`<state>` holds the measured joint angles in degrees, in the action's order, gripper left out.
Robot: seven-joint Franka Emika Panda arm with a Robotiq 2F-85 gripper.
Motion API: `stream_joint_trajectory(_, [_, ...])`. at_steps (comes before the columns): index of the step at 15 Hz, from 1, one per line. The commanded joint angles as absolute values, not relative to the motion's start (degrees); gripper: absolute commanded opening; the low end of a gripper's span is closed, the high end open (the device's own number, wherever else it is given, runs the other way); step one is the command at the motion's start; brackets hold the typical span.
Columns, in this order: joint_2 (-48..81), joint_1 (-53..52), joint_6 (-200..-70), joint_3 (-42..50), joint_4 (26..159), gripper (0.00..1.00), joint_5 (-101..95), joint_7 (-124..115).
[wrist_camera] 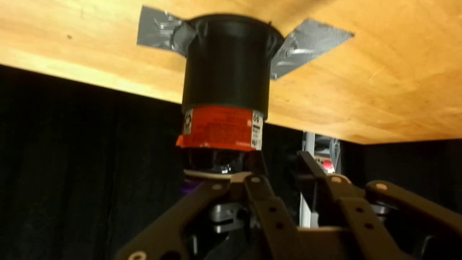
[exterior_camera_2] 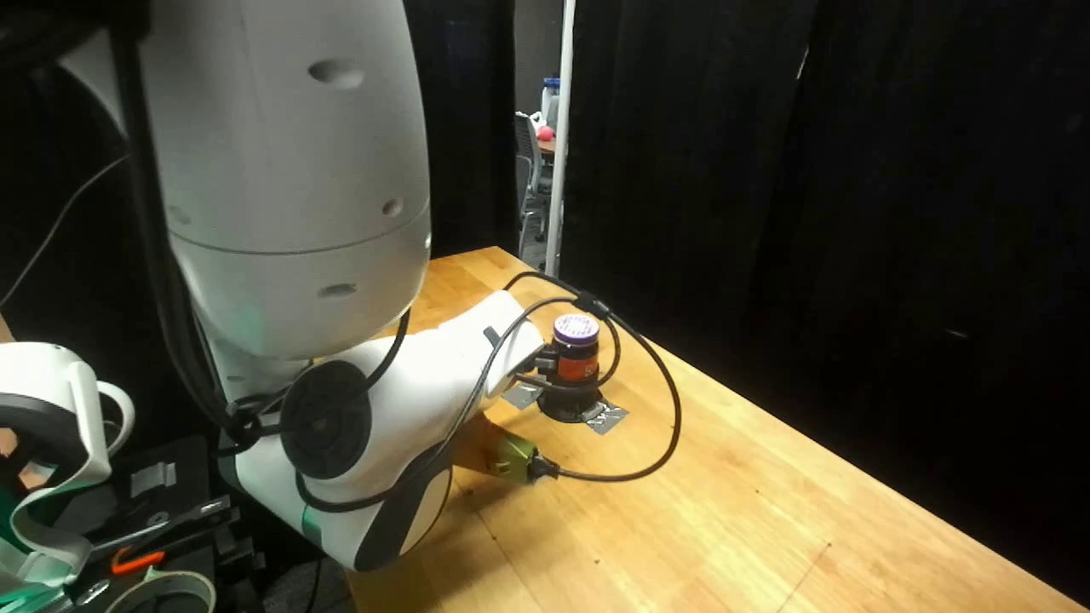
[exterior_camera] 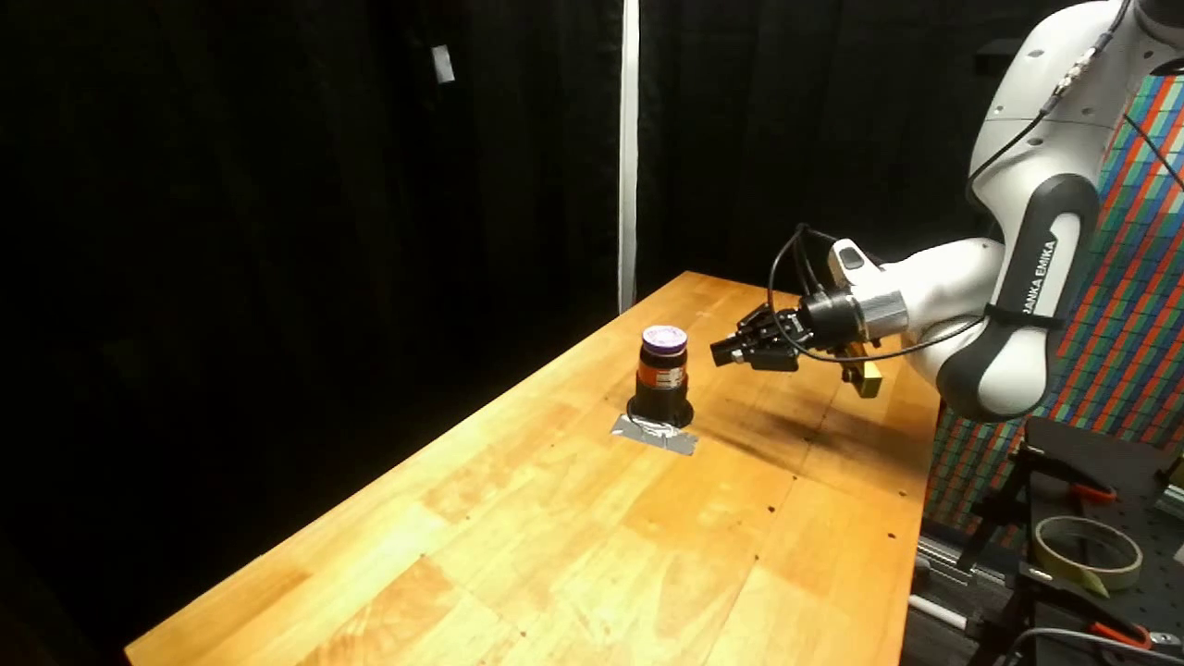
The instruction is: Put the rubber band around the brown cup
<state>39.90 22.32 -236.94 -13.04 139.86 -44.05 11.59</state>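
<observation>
The brown cup is a dark jar with an orange-red label and a purple-rimmed lid. It stands upright in a black round holder on the wooden table. It also shows in an exterior view and, upside down, in the wrist view. My gripper is beside the cup, a short way off at about the height of its upper part. In the wrist view the fingers are apart with nothing seen between them; the left finger overlaps the cup's edge. I cannot make out a rubber band in any view.
Silver tape strips fix the holder to the table. A looping black cable hangs from the wrist beside the cup, with a camera under the wrist. A cart with a tape roll stands beside the table. Black curtains hang behind.
</observation>
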Motion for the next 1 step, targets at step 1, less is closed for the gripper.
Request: stream_joint_trajectory(1, [29.8, 15.5, -225.6, -6.4, 143.3, 0.61, -42.6, 3.0])
